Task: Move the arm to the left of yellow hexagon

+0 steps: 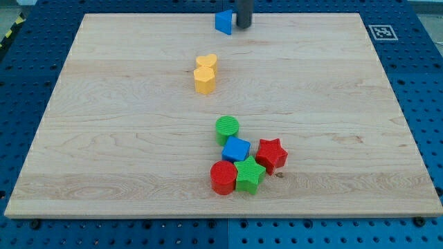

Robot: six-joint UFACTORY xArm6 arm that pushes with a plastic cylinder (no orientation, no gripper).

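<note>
The yellow hexagon (204,80) sits on the wooden board, left of centre in the upper half, touching a yellow heart-like block (206,63) just above it. My tip (243,26) is at the view's top edge, well above and to the right of the hexagon. It stands right next to a blue block (223,21), on that block's right side.
A cluster lies below centre: green cylinder (227,128), blue cube (237,149), red star (271,153), green star (249,175), red cylinder (223,177). The board (104,138) rests on a blue pegboard; a fiducial tag (381,32) is at top right.
</note>
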